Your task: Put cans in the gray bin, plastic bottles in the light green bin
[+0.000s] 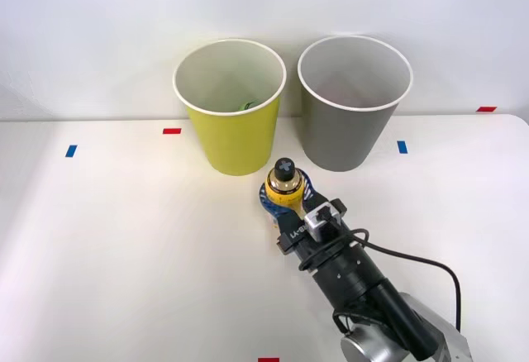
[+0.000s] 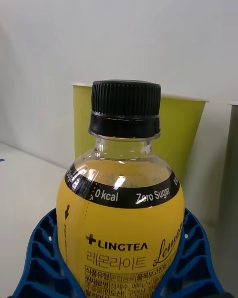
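The right gripper (image 1: 285, 201) is closed around the yellow Lingtea bottle (image 1: 283, 185), which stands upright with its black cap (image 2: 126, 108) on top. It is near the table (image 1: 124, 246), just in front of the gap between the light green bin (image 1: 231, 139) and the gray bin (image 1: 351, 130). I think the bottle is now being carried, and next it must go up over the light green bin's white rim and be let go.

We see a lab test bench: white table (image 1: 124, 254) with coloured tape markers (image 1: 172, 130) before a bare white wall (image 1: 99, 31).
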Controlling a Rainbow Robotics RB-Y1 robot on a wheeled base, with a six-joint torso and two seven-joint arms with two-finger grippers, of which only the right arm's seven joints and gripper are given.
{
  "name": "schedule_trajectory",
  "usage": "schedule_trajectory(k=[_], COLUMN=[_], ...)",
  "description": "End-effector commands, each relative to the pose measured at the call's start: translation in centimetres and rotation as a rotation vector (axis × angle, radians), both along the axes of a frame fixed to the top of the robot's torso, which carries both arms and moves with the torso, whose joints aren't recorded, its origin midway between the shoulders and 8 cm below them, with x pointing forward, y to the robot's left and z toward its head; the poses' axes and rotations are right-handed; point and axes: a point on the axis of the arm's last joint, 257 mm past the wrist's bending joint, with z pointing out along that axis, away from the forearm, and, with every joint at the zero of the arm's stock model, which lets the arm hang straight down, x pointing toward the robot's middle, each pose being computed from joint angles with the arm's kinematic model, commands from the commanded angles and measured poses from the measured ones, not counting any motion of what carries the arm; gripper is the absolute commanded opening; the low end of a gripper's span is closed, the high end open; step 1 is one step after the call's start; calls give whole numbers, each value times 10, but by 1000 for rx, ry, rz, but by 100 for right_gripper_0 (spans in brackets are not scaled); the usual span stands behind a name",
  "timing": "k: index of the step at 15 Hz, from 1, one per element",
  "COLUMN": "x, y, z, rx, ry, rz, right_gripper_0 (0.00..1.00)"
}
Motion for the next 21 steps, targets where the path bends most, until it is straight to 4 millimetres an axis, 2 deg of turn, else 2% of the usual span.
schedule_trajectory(k=[1, 2, 3, 7, 11, 14, 16, 21], x=[-10, -13, -17, -38, -40, -33, -19, 6], y=[1, 3, 3, -2, -11, -10, -7, 10], z=[36, 45, 67, 125, 158, 182, 200, 258], rx=[35, 52, 73, 155, 217, 255, 232, 288], ry=[-43, -28, -19, -5, -39, -59, -29, -8], rz=[38, 58, 81, 146, 158, 171, 155, 170], right_gripper_0=[0, 0, 0, 0, 0, 0, 0, 0])
